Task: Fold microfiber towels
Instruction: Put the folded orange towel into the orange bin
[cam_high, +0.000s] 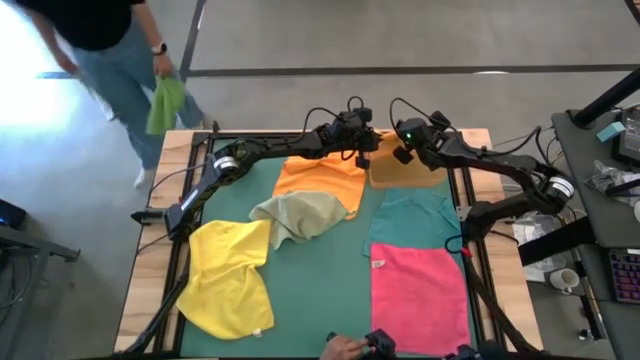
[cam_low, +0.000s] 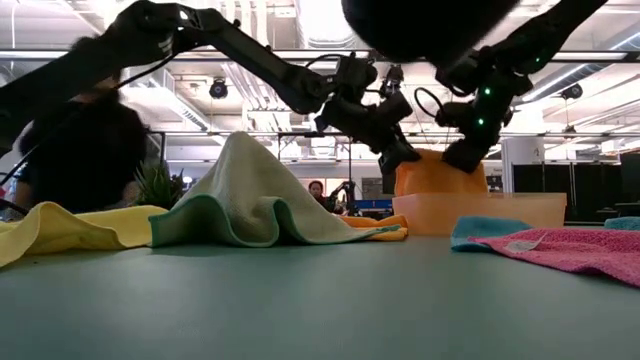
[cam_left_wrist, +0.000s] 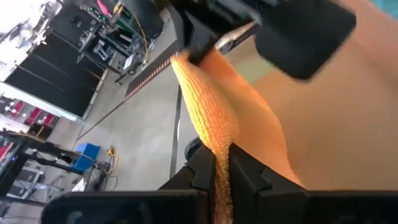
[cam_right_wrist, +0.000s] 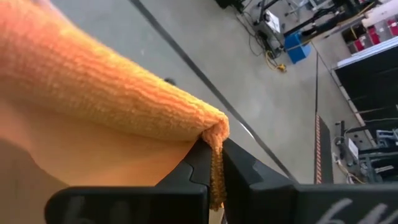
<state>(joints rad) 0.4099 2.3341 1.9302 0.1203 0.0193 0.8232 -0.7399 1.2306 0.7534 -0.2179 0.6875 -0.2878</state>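
Both grippers are at the table's far side, each shut on one orange towel (cam_low: 438, 172) stretched between them over the tan tray (cam_low: 520, 212). My left gripper (cam_high: 362, 140) also shows in the low view (cam_low: 400, 155). My right gripper (cam_high: 403, 143) also shows there (cam_low: 463, 157). A second orange towel (cam_high: 322, 180) lies spread flat on the mat. The olive green towel (cam_high: 300, 215) lies bunched, the yellow towel (cam_high: 230, 278) crumpled. The teal towel (cam_high: 415, 215) and the pink towel (cam_high: 420, 285) lie flat. My left gripper pinches the orange towel's upper edge at one corner (cam_left_wrist: 219, 148) between its two fingers. The edge runs as a raised ridge from there to the other gripper. The cloth hangs below it, down into the tray. My right gripper pinches the opposite corner of the same edge (cam_right_wrist: 214, 140) between its two fingers; a small tip of cloth sticks through between them. The towel hangs from the hold, its lower part in the tray.
A person (cam_high: 110, 50) stands past the table's far left corner, holding a green cloth (cam_high: 165, 105). A hand (cam_high: 345, 348) shows at the near edge. Desks with gear stand to the right (cam_high: 610, 200).
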